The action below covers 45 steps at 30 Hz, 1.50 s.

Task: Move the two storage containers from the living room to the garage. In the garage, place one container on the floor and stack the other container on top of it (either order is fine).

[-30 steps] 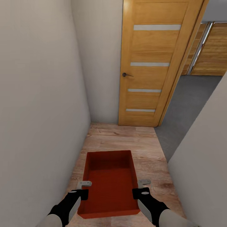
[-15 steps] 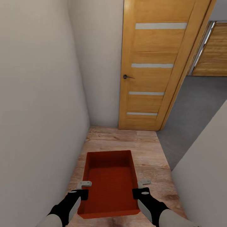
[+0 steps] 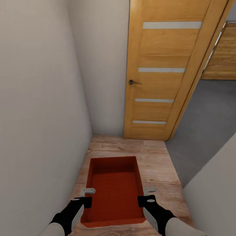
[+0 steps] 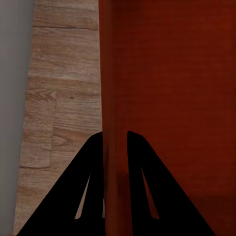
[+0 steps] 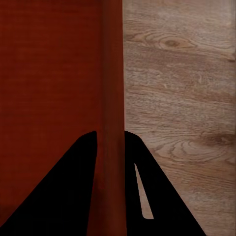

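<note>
No writing or labels are showing anywhere. A cream wall [image 3: 39, 98] is running along the left of a narrow hallway with a light wood-plank floor [image 3: 154, 167]. Low in the head view, one orange-red storage container [image 3: 113, 193] is being carried above the planks, held between both arms; it is open-topped and nothing is lying inside it. The left gripper [image 3: 88, 191] is clamping the container's left wall, and in the left wrist view its two dark fingers [image 4: 140, 182] are sitting on either side of that thin wall. The right gripper [image 3: 149, 190] is clamping the right wall the same way, fingers [image 5: 142, 182] straddling it in the right wrist view. Ahead, a wood-panelled door [image 3: 164, 72] with pale horizontal strips and a dark handle [image 3: 132, 82] is standing open. To its right, dark grey concrete flooring [image 3: 209, 124] is showing, and a second cream wall [image 3: 216, 196] is closing the right edge.
</note>
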Motion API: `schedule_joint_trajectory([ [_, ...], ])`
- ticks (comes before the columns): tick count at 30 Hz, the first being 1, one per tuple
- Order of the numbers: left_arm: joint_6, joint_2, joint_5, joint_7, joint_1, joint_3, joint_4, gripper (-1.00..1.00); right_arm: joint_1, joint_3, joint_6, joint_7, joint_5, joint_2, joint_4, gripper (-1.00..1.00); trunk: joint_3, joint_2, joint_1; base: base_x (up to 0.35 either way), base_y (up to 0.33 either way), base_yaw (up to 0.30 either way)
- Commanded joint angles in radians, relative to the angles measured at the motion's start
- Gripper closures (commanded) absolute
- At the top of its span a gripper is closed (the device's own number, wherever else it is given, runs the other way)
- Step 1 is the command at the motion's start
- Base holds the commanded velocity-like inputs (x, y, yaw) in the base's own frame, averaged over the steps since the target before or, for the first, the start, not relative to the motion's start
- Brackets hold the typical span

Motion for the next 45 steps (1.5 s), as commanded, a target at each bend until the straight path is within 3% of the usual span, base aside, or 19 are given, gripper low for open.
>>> schedule_joint_trajectory([
  [1, 0.008, 0.001, -0.023, 0.011, 0.000, 0.004, -0.003, 1.00, -0.001, 0.006, 0.007, -0.020, 0.000, -0.017, 0.000, 1.00, -0.001, -0.001, 0.001, 0.323, 0.000, 0.000],
  [23, 0.006, 0.001, -0.024, 0.010, 0.000, 0.004, -0.014, 1.00, -0.001, 0.006, 0.007, -0.020, 0.001, -0.018, 0.000, 1.00, -0.001, -0.001, 0.001, 0.322, 0.000, 0.000],
  [36, 0.006, 0.001, -0.024, 0.010, 0.000, 0.004, -0.015, 1.00, -0.001, 0.006, 0.007, -0.021, 0.000, -0.018, 0.000, 1.00, -0.001, -0.001, 0.001, 0.038, 0.000, -0.007],
  [45, 0.006, 0.000, -0.024, 0.010, 0.000, 0.004, -0.016, 1.00, -0.001, 0.006, 0.008, -0.022, 0.001, -0.017, 0.000, 1.00, -0.001, -0.001, 0.001, 0.000, 0.000, -0.243],
])
